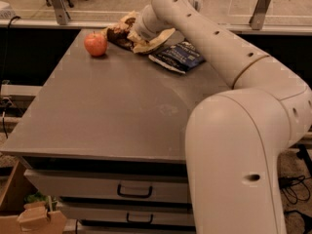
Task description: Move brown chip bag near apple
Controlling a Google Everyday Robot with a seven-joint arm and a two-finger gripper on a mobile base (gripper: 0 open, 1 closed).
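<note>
The brown chip bag (122, 34) lies crumpled at the far side of the grey table (117, 106), dark brown with cream-yellow ends. The red-orange apple (95, 44) sits just to its left, with no visible gap. My gripper (135, 33) is at the end of the white arm, pressed on the bag's right part; the wrist covers its fingers and part of the bag.
A smaller dark blue bag (178, 56) lies right of the brown bag, partly under my arm. My arm's large white body (239, 155) fills the right foreground. Drawers (134, 191) sit under the table. A railing runs behind the far edge.
</note>
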